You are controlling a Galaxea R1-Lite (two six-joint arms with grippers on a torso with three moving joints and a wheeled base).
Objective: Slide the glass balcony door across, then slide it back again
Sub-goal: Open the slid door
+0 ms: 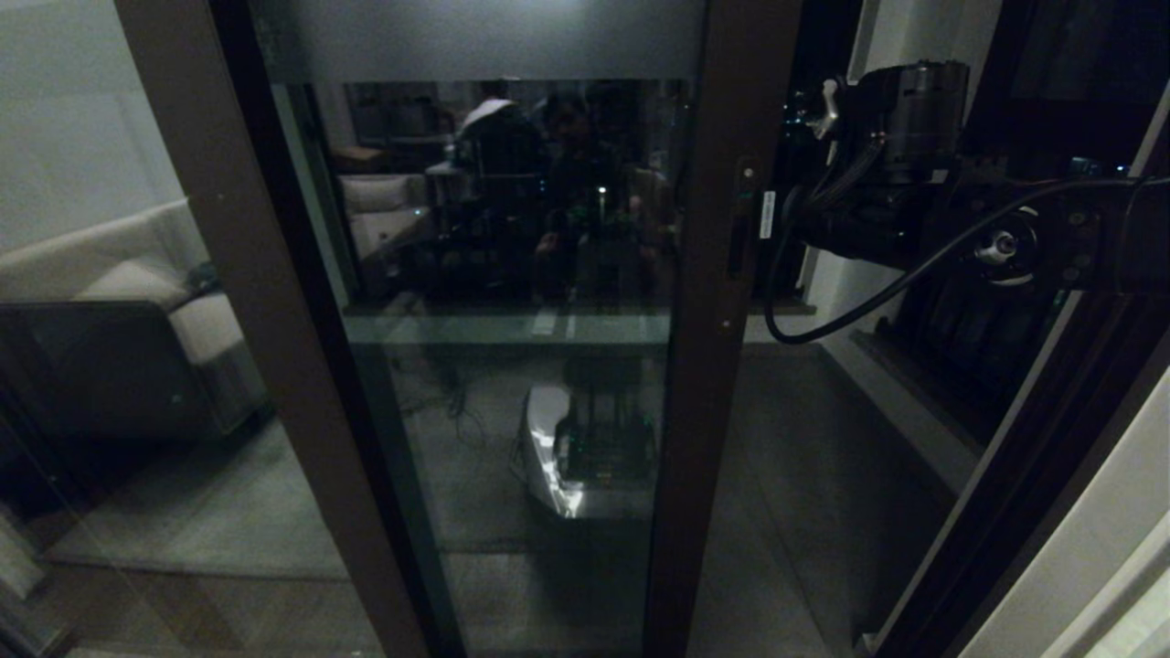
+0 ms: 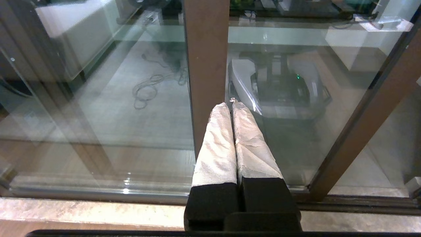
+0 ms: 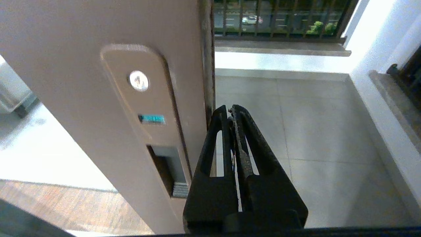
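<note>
The full-height clear glass balcony door in its dark brown frame (image 1: 512,366) filled the centre of the head view, its stile with the narrow recessed handle slot (image 3: 164,171) at about 2 o'clock. The black right gripper (image 3: 231,110), fingers pressed together on nothing, sat just beside that stile's edge. The left gripper (image 2: 230,106), white-wrapped fingers (image 2: 217,144) also together, pointed at a brown upright (image 2: 205,65).
</note>
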